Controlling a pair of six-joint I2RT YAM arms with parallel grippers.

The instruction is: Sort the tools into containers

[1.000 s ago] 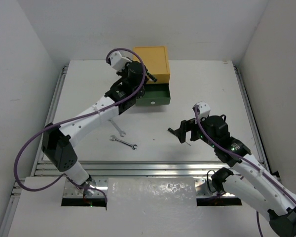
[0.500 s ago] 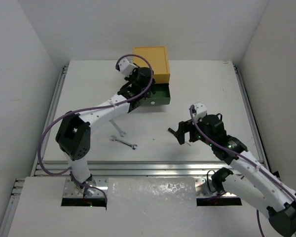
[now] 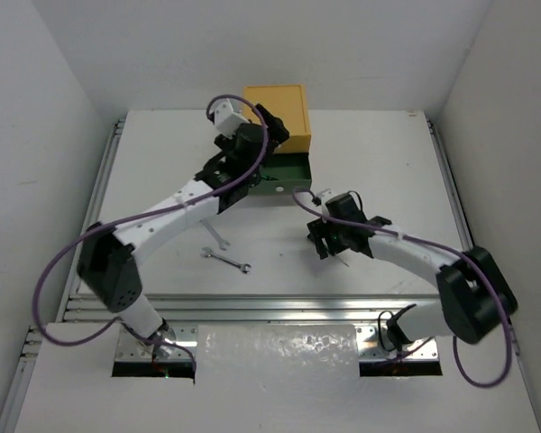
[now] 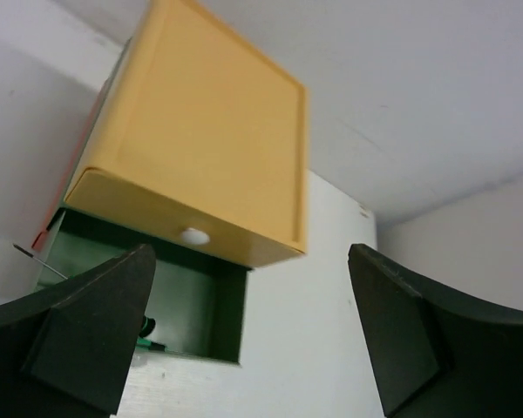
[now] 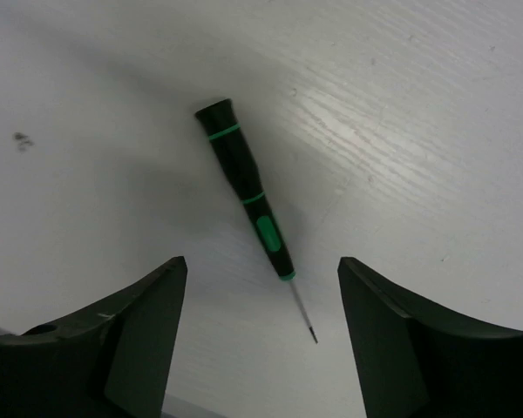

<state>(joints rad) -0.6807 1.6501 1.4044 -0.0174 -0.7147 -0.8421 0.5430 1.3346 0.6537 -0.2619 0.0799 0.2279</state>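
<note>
Black-handled screwdriver [image 5: 244, 187] with green bands lies flat on the white table [image 5: 418, 131], centred under the right gripper [image 5: 261, 261]. In the wrist view its tip points lower right. Jaws spread wide, nothing held, fingers [image 5: 135, 340] either side of the tool and not touching it.

Left gripper [image 4: 251, 261] is equally wide and empty. It hovers in front of the chest, facing the yellow drawer [image 4: 200, 157] and its white knob [image 4: 194, 235]. Yellow drawer shut. The green drawer [image 4: 200, 300] below it is pulled out, with a small black-and-green item [image 4: 144, 335] inside, too hidden to name.

Two silver wrenches [image 3: 227, 261] lie on the table beside the left arm, well apart from the chest.
</note>
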